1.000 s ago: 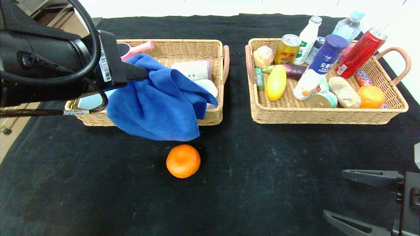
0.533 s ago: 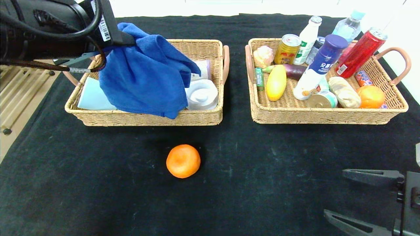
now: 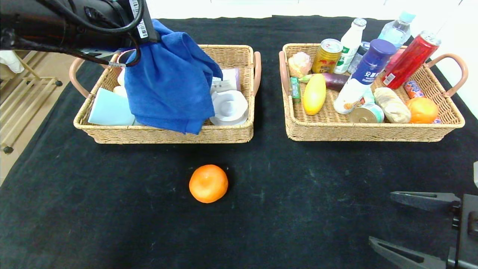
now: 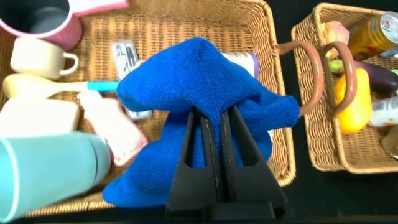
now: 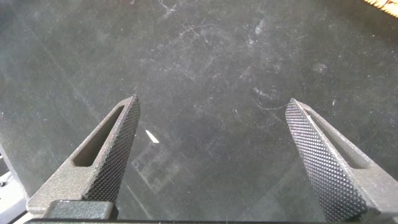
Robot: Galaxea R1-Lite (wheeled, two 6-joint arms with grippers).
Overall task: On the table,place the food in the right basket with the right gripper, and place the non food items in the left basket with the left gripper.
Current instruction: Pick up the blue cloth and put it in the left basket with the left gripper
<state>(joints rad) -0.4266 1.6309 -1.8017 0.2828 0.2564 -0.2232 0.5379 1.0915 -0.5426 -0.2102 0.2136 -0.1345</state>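
My left gripper (image 4: 211,113) is shut on the blue towel (image 3: 168,82) and holds it bunched above the left basket (image 3: 168,136); the towel's lower edge drapes over the basket's front rim. The teal mug (image 3: 110,110) and the pink bottle (image 4: 115,127) lie in that basket. A round orange fruit (image 3: 208,183) sits on the black table (image 3: 112,209) in front of the baskets. The white-and-blue bottle (image 3: 364,74) leans in the right basket (image 3: 373,132). My right gripper (image 3: 380,217) is open and empty over bare cloth at the near right, far from the fruit.
The right basket holds several foods and drinks, among them a red can (image 3: 409,61) and another orange (image 3: 422,109). The left basket also holds a pink saucepan (image 4: 43,18), a cream cup (image 4: 37,59) and a white dish (image 3: 228,108). The table's left edge drops to the floor.
My left gripper has carried the towel up and back from the basket's front edge to over the basket's middle. The orange fruit and my right gripper have not moved.
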